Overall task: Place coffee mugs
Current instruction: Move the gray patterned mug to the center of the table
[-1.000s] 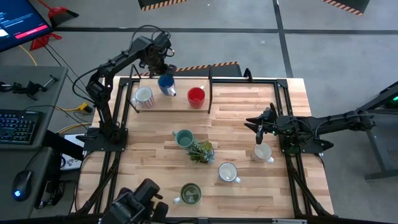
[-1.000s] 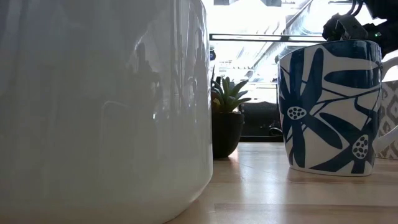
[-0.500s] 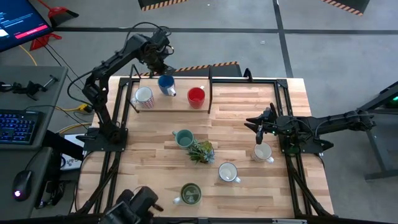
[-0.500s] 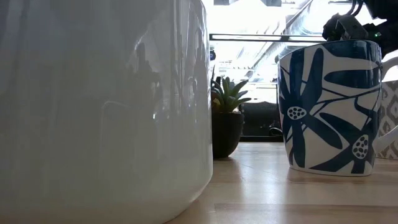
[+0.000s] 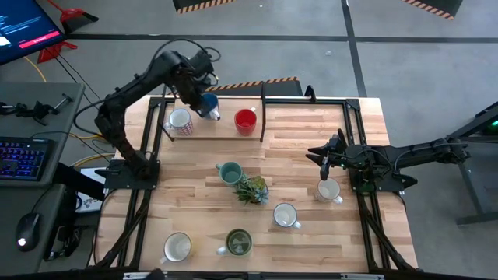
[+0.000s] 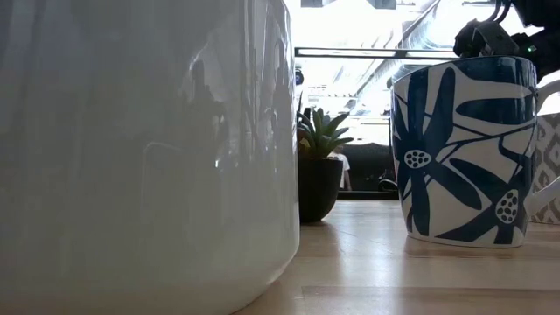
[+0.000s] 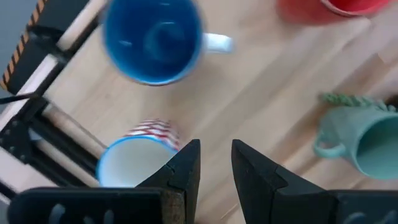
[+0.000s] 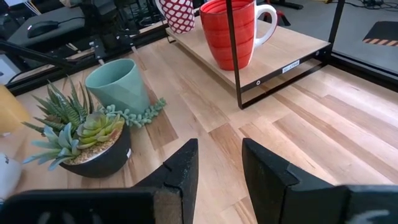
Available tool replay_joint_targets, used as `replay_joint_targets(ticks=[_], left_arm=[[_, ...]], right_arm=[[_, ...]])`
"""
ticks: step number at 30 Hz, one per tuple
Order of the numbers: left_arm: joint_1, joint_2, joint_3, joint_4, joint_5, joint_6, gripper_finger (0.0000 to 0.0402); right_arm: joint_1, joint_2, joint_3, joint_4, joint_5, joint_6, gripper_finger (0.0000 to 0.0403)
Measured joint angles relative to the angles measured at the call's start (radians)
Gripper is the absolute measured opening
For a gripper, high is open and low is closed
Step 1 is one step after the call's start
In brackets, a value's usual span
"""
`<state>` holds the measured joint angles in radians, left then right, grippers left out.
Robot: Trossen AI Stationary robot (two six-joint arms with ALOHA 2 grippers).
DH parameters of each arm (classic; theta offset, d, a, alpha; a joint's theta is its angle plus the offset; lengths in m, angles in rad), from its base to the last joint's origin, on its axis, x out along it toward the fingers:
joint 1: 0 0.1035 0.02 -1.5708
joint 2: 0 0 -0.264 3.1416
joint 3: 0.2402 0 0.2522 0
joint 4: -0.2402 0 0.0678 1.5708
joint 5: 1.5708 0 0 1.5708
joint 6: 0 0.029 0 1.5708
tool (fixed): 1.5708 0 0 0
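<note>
the blue mug is standing upright on the raised wooden shelf at the far left of the bench, mouth up and showing nothing inside, its white handle pointing toward the red mug along the shelf. the red mug is sitting upright too, handle aimed toward the far right. a red-and-white patterned mug is standing at the shelf's left end, looking hollow from above.

the left tool is hovering above the shelf between the blue and patterned mugs, its fingers standing a narrow gap apart and gripping nothing.

on the bench itself, a teal mug is sitting upright just beside the succulent plant, handle toward the left. an olive green mug and a cream mug are standing near the front edge, two white mugs farther right.

the right tool is waiting low over the right side of the bench, close to one white mug, fingers partly apart and bare.
</note>
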<state>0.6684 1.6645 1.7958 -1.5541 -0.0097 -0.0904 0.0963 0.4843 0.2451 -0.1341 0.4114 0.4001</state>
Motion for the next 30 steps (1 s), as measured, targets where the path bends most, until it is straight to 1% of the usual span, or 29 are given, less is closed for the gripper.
replay_joint_targets(ticks=[3,8,11,14,18,22,25,27,30], left_arm=[[-0.072,0.0,0.0,0.001,0.0,0.018,0.0081],[-0.216,0.0,0.0,-0.01,0.0,0.089,0.0081],[-0.312,0.0,-0.003,-0.016,0.0,0.101,0.0081],[-0.404,-0.024,-0.048,-0.015,0.006,0.102,0.0081],[-0.51,-0.112,-0.164,-0.018,0.007,0.042,0.0081],[-0.597,-0.242,-0.312,0.006,0.006,-0.127,0.0081],[-0.672,-0.348,-0.431,0.092,0.003,-0.241,0.0081],[-0.727,-0.411,-0.509,0.16,-0.017,-0.303,0.0081],[-0.808,-0.493,-0.618,0.242,-0.05,-0.372,0.0081]], right_arm=[[0.0,0.0,0.0,0.0,0.0,0.003,0.0103],[0.0,0.0,0.0,-0.002,0.0,0.001,0.0103],[0.0,0.0,0.0,-0.006,0.0,-0.001,0.0103],[0.0,0.0,0.0,-0.006,0.0,-0.004,0.0103],[0.0,0.0,0.0,-0.006,0.0,-0.016,0.0103],[0.0,0.0,0.0,-0.005,-0.017,-0.016,0.0103],[0.0,0.0,0.0,0.025,-0.064,-0.016,0.0103],[0.0,0.0,0.0,0.064,-0.096,-0.016,0.0103],[0.0,0.002,0.023,0.101,-0.095,-0.019,0.0103]])
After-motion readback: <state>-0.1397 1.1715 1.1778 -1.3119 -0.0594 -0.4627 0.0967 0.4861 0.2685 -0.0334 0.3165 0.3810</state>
